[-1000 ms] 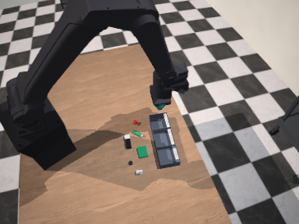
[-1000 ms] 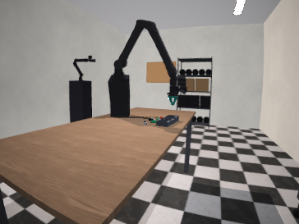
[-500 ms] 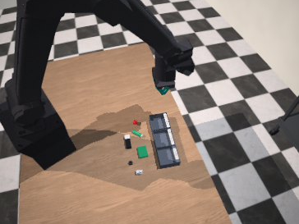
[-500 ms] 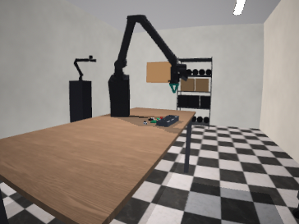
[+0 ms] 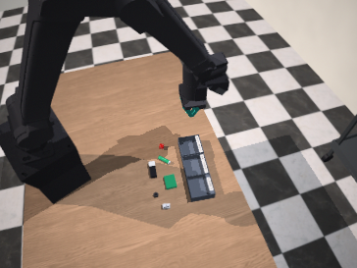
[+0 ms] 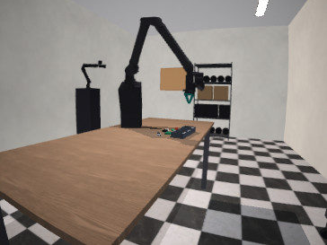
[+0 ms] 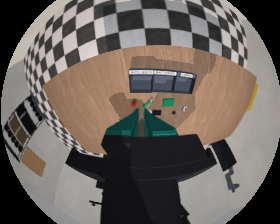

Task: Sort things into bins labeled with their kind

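Note:
A dark row of three bins (image 5: pixel 196 168) with white labels lies near the table's right edge; it also shows in the wrist view (image 7: pixel 161 81). To its left lie a small red piece (image 5: pixel 161 145), a green cylinder (image 5: pixel 164 160), a black and white block (image 5: pixel 152 169), a flat green square (image 5: pixel 170 182), a small black piece (image 5: pixel 155 194) and a small white piece (image 5: pixel 166 206). My gripper (image 5: pixel 192 111) with green fingers hangs high above the table, over the far end of the bins. In the wrist view the fingers are shut together with nothing between them.
The table's right edge runs just beside the bins. The arm's black base (image 5: pixel 39 143) stands at the table's left. A shelf rack (image 6: pixel 213 100) stands behind the table by the far wall.

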Tool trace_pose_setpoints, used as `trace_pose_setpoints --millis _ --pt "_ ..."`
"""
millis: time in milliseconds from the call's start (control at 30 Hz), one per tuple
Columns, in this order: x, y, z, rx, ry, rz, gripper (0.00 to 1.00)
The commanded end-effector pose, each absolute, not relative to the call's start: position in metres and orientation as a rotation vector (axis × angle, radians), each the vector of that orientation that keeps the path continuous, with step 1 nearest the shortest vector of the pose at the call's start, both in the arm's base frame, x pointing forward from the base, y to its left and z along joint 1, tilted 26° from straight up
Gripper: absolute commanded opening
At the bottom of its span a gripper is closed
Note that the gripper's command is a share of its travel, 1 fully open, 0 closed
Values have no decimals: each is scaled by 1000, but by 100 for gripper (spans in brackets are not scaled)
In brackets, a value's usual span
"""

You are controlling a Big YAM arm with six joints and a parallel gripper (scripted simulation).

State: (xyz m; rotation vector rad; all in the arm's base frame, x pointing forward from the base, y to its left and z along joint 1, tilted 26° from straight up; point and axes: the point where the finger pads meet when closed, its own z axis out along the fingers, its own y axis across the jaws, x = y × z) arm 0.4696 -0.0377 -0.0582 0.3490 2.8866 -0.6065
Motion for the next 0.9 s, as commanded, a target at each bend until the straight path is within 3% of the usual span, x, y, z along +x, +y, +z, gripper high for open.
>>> trace_pose_setpoints --millis 0,833,867 --pt "479 -32 -45 350 2861 -595 8" --pt "495 -28 -36 349 2840 -583 8" --pt "472 -29 -65 241 2899 -613 29"
